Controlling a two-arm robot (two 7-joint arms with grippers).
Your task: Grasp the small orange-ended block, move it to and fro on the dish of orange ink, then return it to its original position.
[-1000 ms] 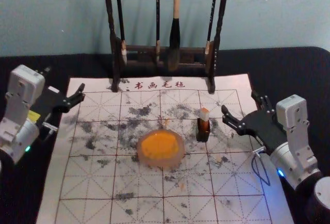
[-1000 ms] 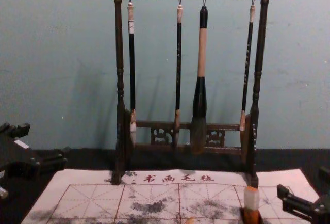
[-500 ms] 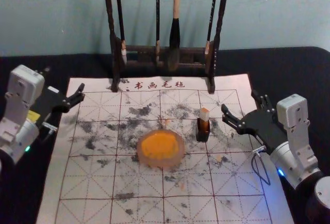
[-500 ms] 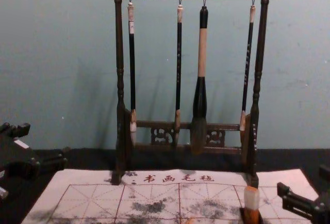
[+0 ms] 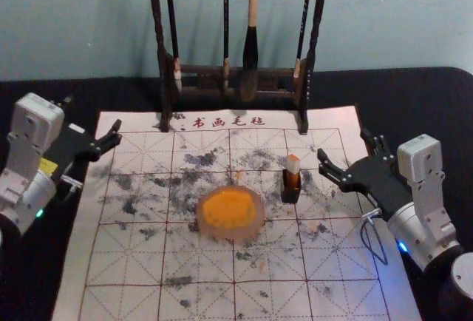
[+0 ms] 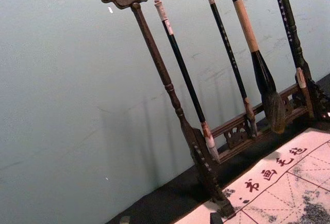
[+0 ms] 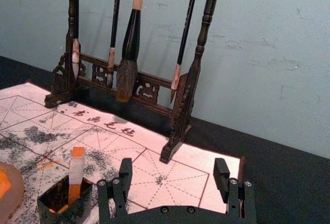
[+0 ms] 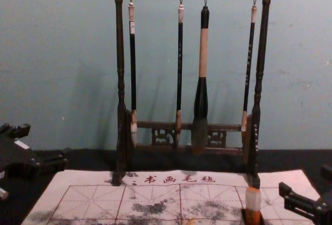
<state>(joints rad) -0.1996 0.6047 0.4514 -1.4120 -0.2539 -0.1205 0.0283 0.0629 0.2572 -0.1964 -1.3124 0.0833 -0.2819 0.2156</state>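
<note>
Head view: right gripper (image 5: pixel 344 146) gapes wide near block (image 5: pixel 293 163), left gripper (image 5: pixel 93 112) opposite.

A strip of mat (image 5: pixel 325 232) separates the right gripper's (image 5: pixel 344 146) spread jaws from the block (image 5: pixel 293 164), leaving a low sideways path. The holder (image 5: pixel 290 196) walls in the block's lower part; the dish (image 5: pixel 256 226) lies nearby, left. Behind, the rack (image 5: pixel 316 29) and hanging brushes (image 5: pixel 251 47) obstruct passage.

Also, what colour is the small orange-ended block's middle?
Whitish middle; clearest in the right wrist view.
</note>
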